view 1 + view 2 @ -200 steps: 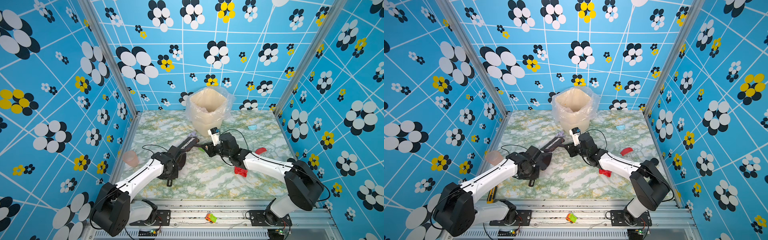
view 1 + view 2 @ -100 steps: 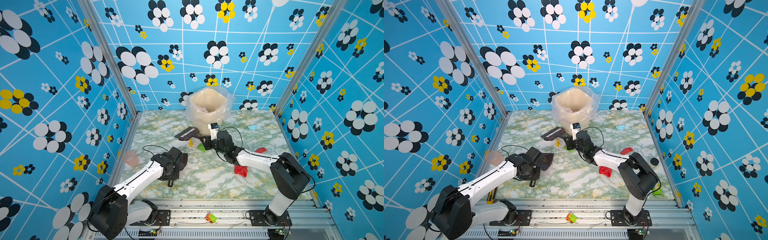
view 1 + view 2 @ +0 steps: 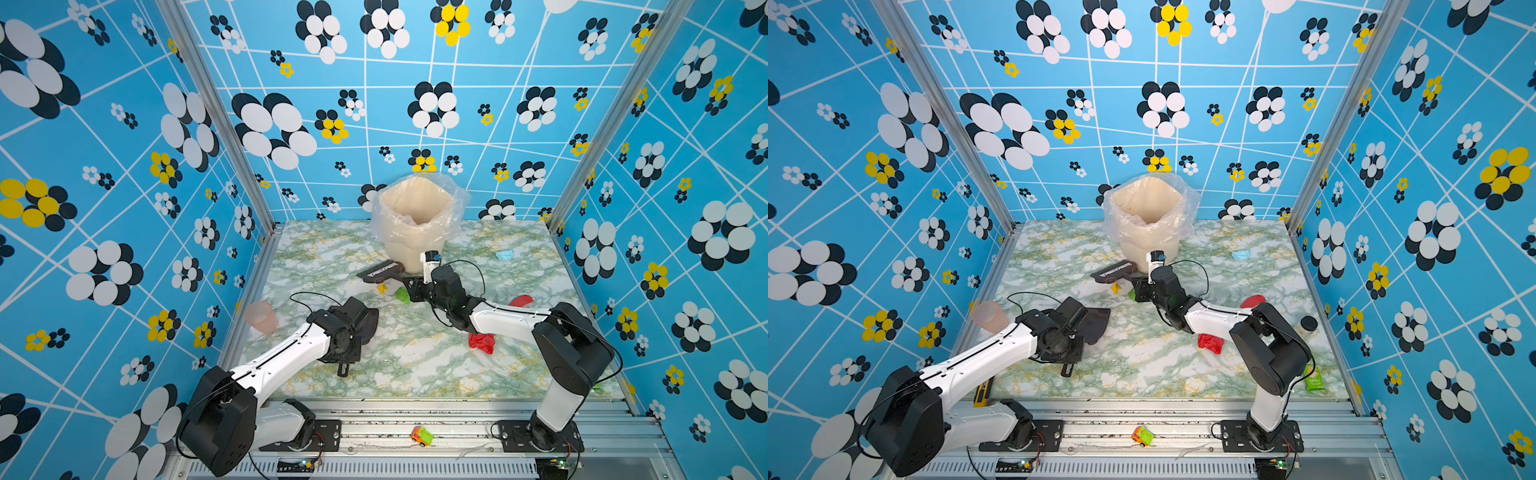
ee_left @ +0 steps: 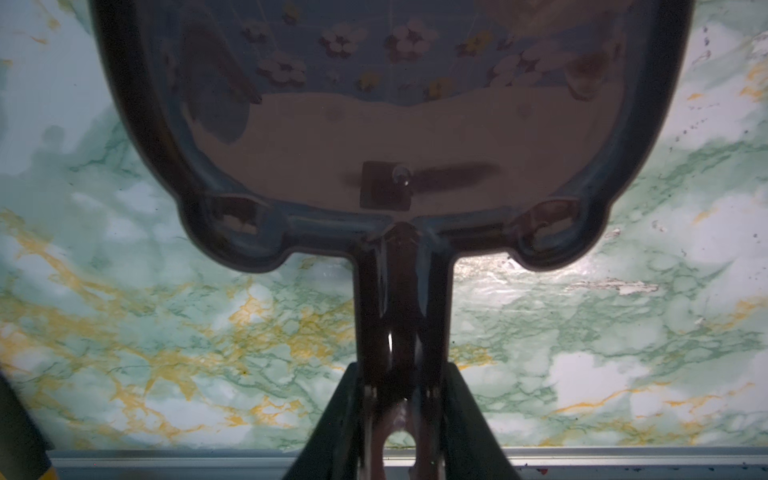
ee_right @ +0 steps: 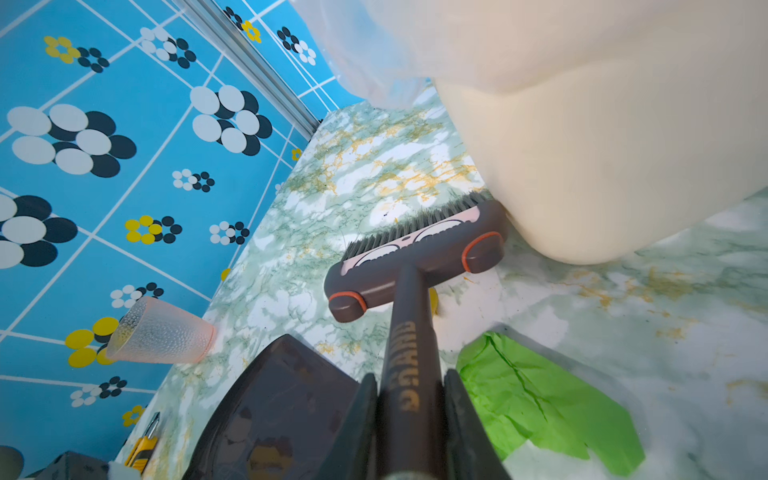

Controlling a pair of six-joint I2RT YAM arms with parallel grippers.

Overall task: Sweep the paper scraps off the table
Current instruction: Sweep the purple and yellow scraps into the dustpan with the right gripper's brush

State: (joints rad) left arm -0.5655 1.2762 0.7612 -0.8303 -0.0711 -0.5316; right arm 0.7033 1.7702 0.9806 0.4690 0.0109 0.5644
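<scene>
My right gripper (image 5: pixel 409 386) is shut on the handle of a brown hand brush (image 3: pixel 380 272). Its head lies against the base of the bin. Beside the brush lie a green paper scrap (image 3: pixel 402 295) (image 5: pixel 536 395) and a small yellow one (image 3: pixel 381 288). In both top views a red wad (image 3: pixel 1210 343) lies under the right forearm, another red one (image 3: pixel 521 300) behind it, and a light blue one (image 3: pixel 505 254) at the back right. My left gripper (image 4: pixel 402 374) is shut on the handle of a dark dustpan (image 4: pixel 395 124) (image 3: pixel 368 322), which rests on the table (image 3: pixel 415 365).
A cream bin with a clear liner (image 3: pixel 417 224) stands at the back middle. A pink cup (image 3: pixel 261 317) stands upright at the left edge. A green snack packet (image 3: pixel 1313 380) and a black-lidded jar (image 3: pixel 1307 325) sit front right. A toy car (image 3: pixel 421 436) rests on the front rail.
The right arm has drawn the brush back from the dustpan toward the bin, and the yellow and green scraps have come into view. The left arm and dustpan have barely moved.
</scene>
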